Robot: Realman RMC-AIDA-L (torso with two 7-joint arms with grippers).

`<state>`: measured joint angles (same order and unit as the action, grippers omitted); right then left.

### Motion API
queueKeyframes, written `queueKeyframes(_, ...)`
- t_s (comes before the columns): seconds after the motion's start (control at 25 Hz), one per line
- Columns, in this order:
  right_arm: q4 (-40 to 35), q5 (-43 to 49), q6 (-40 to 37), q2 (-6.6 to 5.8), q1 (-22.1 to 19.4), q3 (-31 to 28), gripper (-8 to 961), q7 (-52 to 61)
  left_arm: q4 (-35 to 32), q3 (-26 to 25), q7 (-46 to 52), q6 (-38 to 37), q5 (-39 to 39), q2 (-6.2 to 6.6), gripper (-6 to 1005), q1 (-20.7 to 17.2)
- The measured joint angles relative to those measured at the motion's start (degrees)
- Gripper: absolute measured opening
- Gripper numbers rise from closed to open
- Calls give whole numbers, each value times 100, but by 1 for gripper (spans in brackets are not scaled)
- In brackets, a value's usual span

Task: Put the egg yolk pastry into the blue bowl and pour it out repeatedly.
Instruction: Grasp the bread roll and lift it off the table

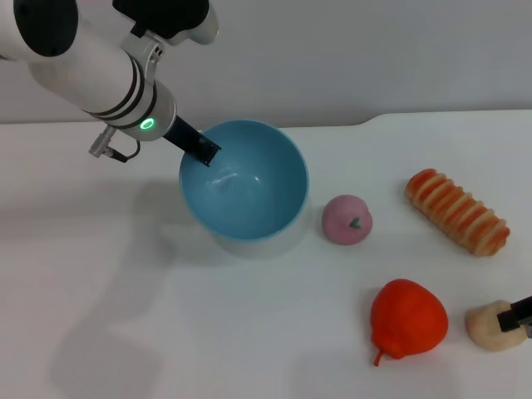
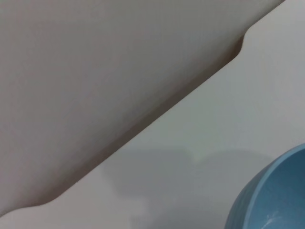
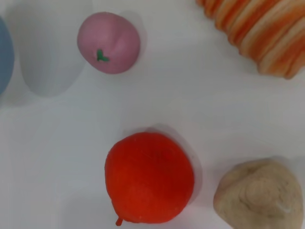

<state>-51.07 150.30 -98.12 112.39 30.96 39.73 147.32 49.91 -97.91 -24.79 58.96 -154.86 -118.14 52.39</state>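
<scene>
1. Four food items lie on the white tabletop (image 1: 125, 316), all to the right of the blue bowl (image 1: 245, 179): a pink ball (image 1: 347, 219) just beside the bowl, a striped bread roll (image 1: 457, 211) farther right, a red pear-shaped fruit (image 1: 407, 320) nearer the robot, and the pastry (image 1: 490, 326) by the right edge of the head view.
2. Left gripper (image 1: 202, 150): a dark finger reaches over the bowl's far-left rim and seems clamped on it. The bowl looks tipped, its mouth turned toward the camera, and nothing shows inside it.
3. Left wrist view gives only a slice of the bowl's wall and bare tabletop; no fingers visible there.
4. Right gripper (image 1: 515, 314): one dark finger shows at the frame's right edge, above the pastry's right side. Whether the fingers are wide or narrow, I cannot tell, but they are not gripping the pastry.
5. Right wrist view: pastry sits on the tabletop, close beside the red fruit but apart from it.
6. Progress, as I judge it: the pastry is outside the bowl and well apart from it. Picking it up, carrying it over and dropping it in are all left to do for this round, then the pour.
</scene>
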Motion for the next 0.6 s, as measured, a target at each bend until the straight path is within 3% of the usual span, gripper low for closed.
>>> queueKeyframes(0.6,611,224,647,-38,40,-158,404,91,-17,1,0,-43,9,-16,-1,-10)
